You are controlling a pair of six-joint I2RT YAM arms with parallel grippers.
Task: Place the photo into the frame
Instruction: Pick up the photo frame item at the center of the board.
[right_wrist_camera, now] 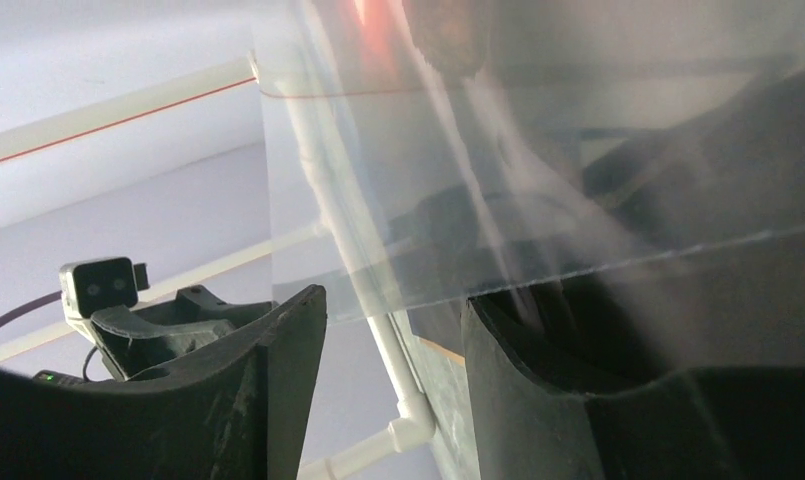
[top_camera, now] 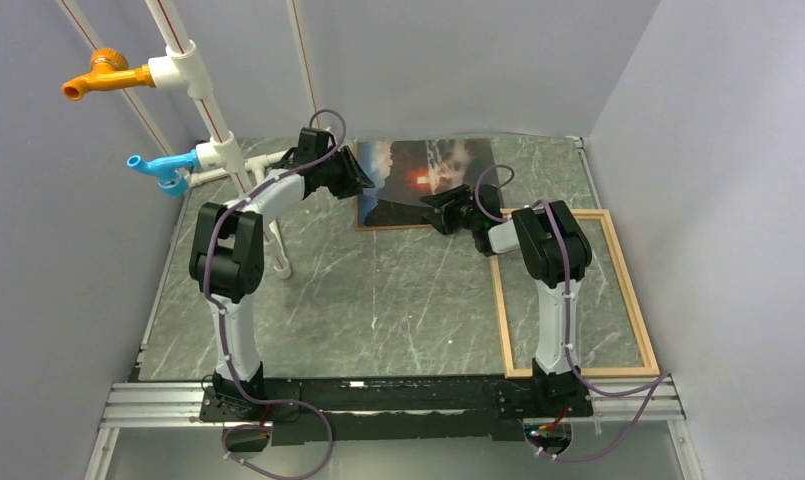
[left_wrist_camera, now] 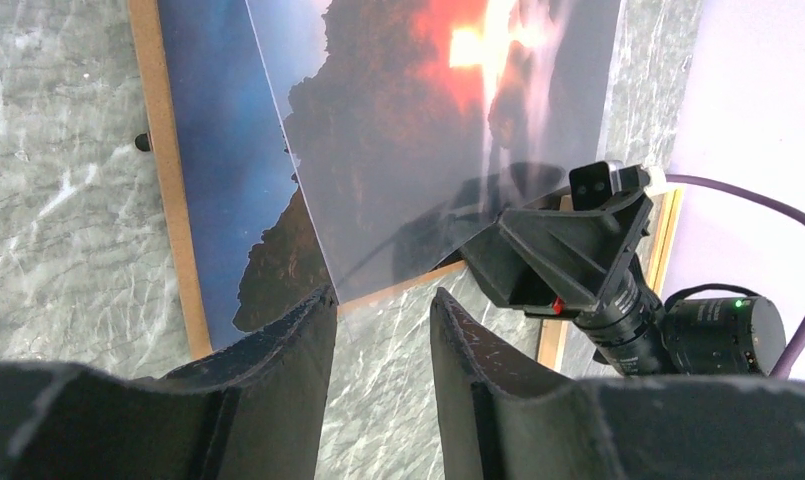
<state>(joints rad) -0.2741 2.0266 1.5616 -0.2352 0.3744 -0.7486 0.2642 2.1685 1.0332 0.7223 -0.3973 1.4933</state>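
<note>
The photo (top_camera: 423,175) lies face up on a brown board (left_wrist_camera: 168,200) at the table's far middle, and the empty frame (top_camera: 588,372) lies flat to the right. A clear sheet (left_wrist_camera: 398,180) tilts over the print, probably propped on the right gripper (right_wrist_camera: 396,300) to uncover it. The left gripper (left_wrist_camera: 383,300) waits alongside. Both have fingers part open, gripping nothing.

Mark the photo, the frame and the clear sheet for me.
photo (top_camera: 386,205), top view, dark lower-left area.
frame (top_camera: 630,290), top view, right wooden strip.
clear sheet (left_wrist_camera: 408,180), left wrist view, its middle.
</note>
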